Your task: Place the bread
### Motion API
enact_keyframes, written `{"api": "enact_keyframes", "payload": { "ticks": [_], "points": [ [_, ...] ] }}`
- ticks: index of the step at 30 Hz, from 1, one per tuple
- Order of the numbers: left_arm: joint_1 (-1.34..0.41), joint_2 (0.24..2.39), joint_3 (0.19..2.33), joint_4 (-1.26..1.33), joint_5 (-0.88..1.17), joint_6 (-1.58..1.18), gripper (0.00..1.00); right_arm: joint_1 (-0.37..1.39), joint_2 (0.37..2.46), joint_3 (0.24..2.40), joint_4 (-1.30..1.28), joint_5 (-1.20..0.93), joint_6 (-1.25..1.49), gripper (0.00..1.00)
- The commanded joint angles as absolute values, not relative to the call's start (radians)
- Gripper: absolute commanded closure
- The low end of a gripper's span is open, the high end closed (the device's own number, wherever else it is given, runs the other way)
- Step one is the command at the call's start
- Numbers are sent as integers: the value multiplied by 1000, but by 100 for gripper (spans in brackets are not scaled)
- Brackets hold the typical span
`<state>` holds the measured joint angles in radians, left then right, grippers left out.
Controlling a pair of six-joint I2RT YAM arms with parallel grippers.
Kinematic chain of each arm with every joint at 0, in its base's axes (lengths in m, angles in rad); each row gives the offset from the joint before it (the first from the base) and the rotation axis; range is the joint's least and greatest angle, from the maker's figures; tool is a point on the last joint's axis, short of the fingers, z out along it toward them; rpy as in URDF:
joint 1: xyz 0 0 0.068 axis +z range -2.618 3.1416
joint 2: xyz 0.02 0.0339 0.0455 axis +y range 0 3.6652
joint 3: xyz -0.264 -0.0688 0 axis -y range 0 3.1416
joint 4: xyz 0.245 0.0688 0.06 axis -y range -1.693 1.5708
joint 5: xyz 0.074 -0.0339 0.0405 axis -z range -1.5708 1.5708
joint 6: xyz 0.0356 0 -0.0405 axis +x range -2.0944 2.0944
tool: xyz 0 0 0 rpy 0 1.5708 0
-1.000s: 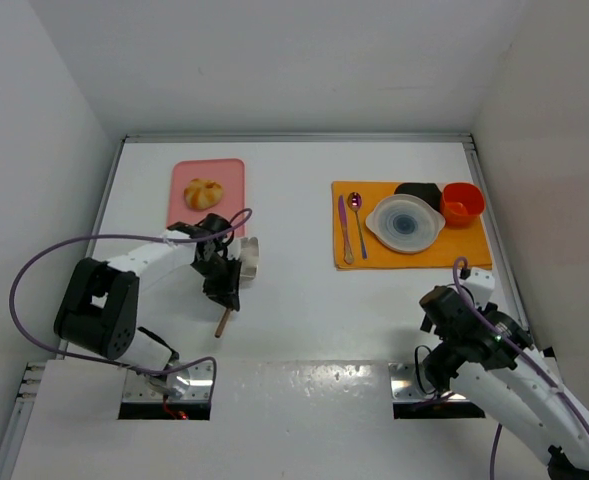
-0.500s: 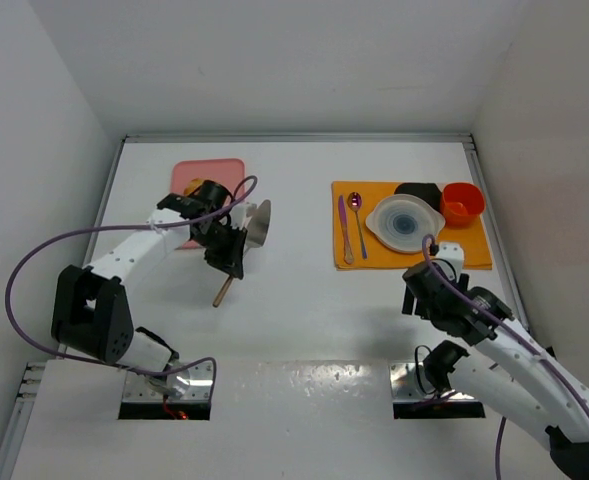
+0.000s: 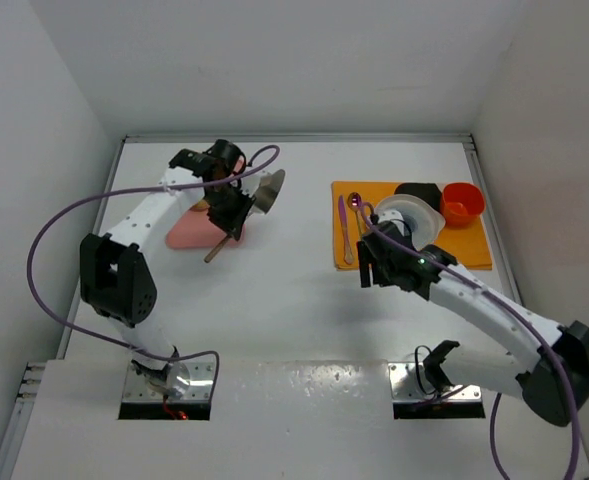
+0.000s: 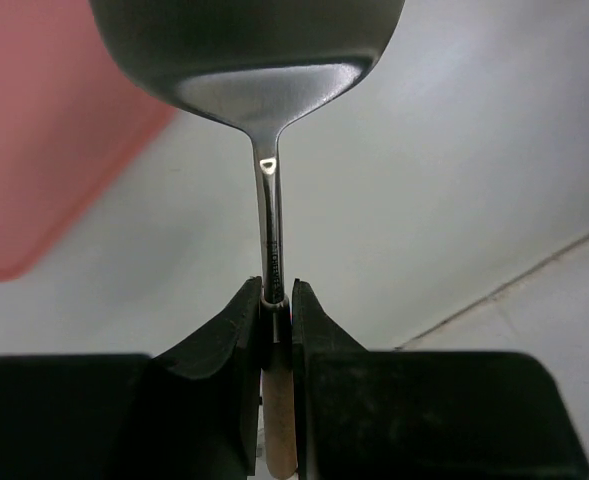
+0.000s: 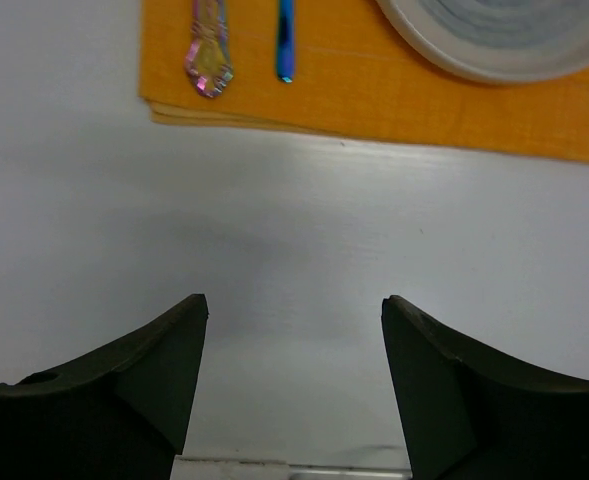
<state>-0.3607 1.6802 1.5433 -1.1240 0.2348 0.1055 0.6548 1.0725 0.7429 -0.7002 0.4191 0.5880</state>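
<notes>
The bread is almost wholly hidden under my left wrist; only a thin yellow edge (image 3: pixel 203 204) shows on the pink cutting board (image 3: pixel 186 232). My left gripper (image 3: pixel 231 214) is shut on a spatula with a metal blade (image 3: pixel 269 189) and a wooden handle, held over the board's right edge. In the left wrist view the gripper (image 4: pixel 275 300) clamps the shaft, with the blade (image 4: pixel 244 50) ahead and the board (image 4: pixel 44 130) at left. My right gripper (image 3: pixel 370 268) is open and empty, just in front of the orange placemat (image 3: pixel 464 248). The white plate (image 3: pixel 414 212) lies on the mat.
On the placemat are a knife (image 3: pixel 342 226), a spoon (image 3: pixel 355 204), a red cup (image 3: pixel 462 202) and a black object (image 3: pixel 419 189). The right wrist view shows the open gripper (image 5: pixel 294 320), the mat (image 5: pixel 374 95), knife (image 5: pixel 207 55), spoon (image 5: pixel 286 45) and plate rim (image 5: pixel 504 45). Walls enclose the table.
My left arm has carried the spatula up and back over the pink board, covering the bread. My right arm has reached forward and left to the placemat's front edge.
</notes>
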Motion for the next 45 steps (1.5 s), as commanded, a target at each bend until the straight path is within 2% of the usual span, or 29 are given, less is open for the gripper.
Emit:
{"api": "enact_keyframes", "payload": {
  "ticks": [1, 6, 12, 20, 25, 30, 35, 39, 45],
  "points": [
    [-293, 1715, 1641, -1207, 92, 262, 100, 661, 1205, 865, -517, 318, 509, 31],
    [-174, 1730, 1703, -1186, -41, 372, 100, 719, 1452, 1093, -352, 210, 473, 32],
    [0, 1765, 1741, -1206, -55, 504, 100, 736, 1778, 1366, -122, 101, 577, 34],
    [173, 1799, 1689, -1073, -242, 663, 100, 756, 2213, 1701, -83, 57, 772, 41],
    [183, 1813, 1634, -898, -330, 729, 100, 778, 2344, 1851, -115, 155, 782, 43],
    [172, 1891, 1652, -819, -409, 738, 100, 787, 2476, 1979, -214, 245, 781, 52],
    [152, 1951, 1652, -763, -472, 750, 100, 793, 2491, 1951, -193, 284, 815, 60],
    [111, 1974, 1643, -700, -523, 782, 100, 799, 2499, 1951, -207, 295, 841, 73],
    [61, 2014, 1631, -629, -620, 837, 100, 799, 2493, 1936, -192, 302, 841, 82]
  ]
}}
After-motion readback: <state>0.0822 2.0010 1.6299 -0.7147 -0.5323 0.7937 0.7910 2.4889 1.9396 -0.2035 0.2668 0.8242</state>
